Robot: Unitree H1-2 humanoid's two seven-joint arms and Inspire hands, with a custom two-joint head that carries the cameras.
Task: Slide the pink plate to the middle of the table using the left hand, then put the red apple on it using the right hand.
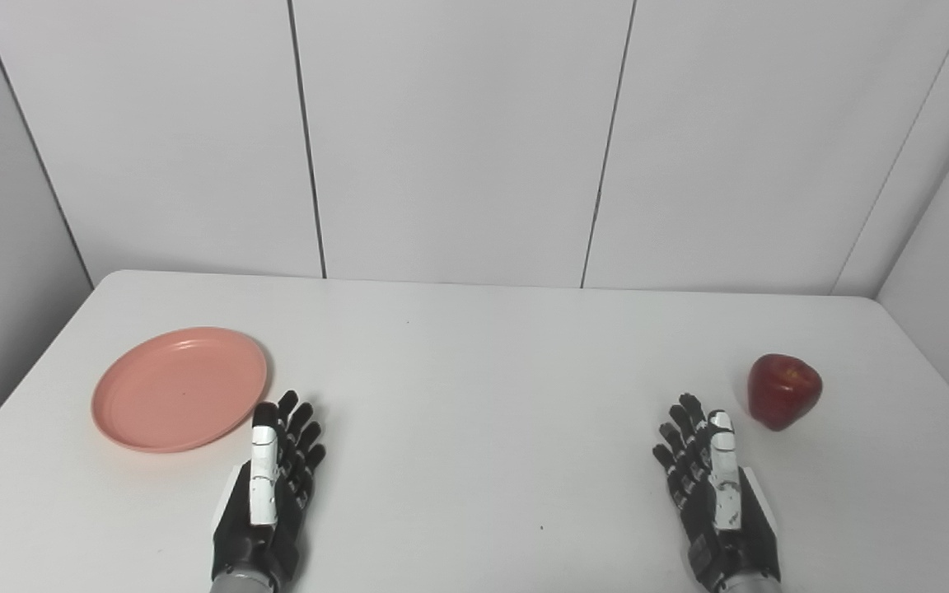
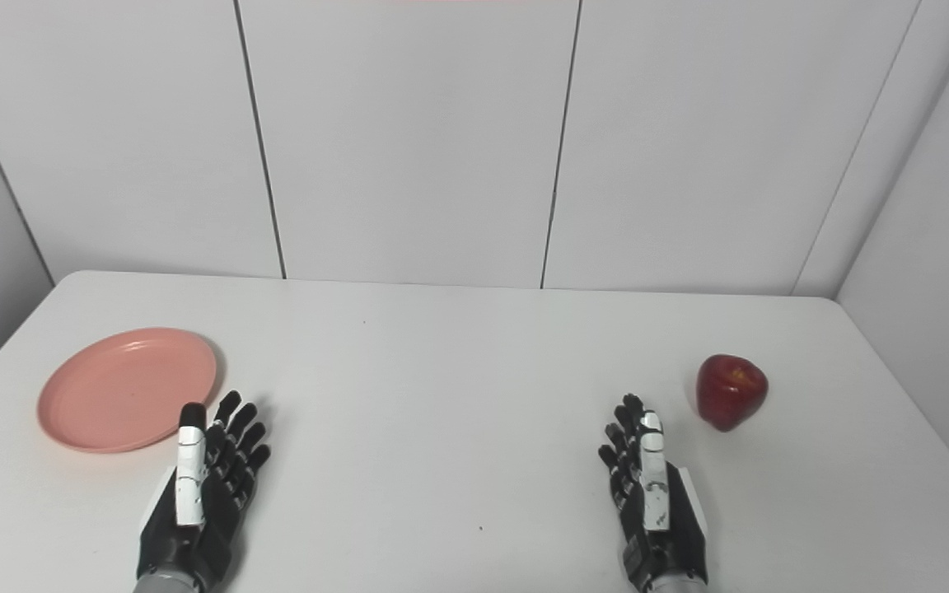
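1. Pink plate (image 1: 179, 389) lies flat at the left of the surface (image 1: 474, 412), not yet slid. Red apple (image 1: 784, 390) is well apart, far right.
2. Left robot hand (image 1: 270, 486) — just beside the plate's near-right rim, fingers apart, empty. Right robot hand (image 1: 713, 494) likewise empty.
3. I'd hook the plate's far rim and drag rightward with light pressure — too much could tip it.

Pink plate (image 1: 179, 389), dark red apple (image 1: 783, 389) with yellowish flecks, plain white table (image 1: 474, 371), pale grey panelled wall (image 1: 458, 140)

Pink plate (image 1: 179, 389): round, shallow, empty, flat at bench left. Red apple (image 1: 784, 390): glossy, upright, far right, well apart from plate.
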